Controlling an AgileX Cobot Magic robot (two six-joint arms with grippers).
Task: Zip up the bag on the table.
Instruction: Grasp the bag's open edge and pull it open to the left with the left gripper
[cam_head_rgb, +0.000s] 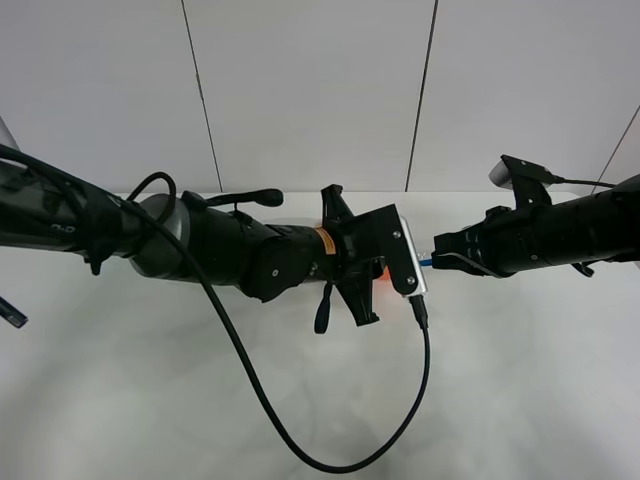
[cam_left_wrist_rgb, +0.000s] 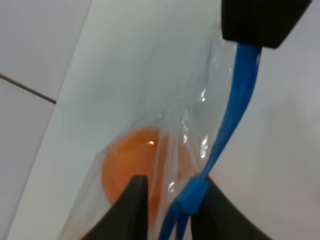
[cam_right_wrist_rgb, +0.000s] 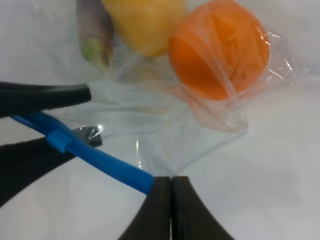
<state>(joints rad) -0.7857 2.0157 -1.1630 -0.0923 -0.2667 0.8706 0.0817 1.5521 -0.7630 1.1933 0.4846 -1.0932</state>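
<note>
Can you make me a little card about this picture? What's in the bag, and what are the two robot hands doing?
bag: clear plastic bag lying on the white table
inside: orange, yellow fruit, eggplant
zipper: blue zipper strip with a slider
left gripper: jaws apart, one on each side of the strip at the slider
right gripper: shut, pinching the bag's corner at the strip's end

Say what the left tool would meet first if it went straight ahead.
Likely the right tool, pinching the far end of the zipper strip that runs ahead through the left tool; the orange sits just beside that line, depth unclear.
</note>
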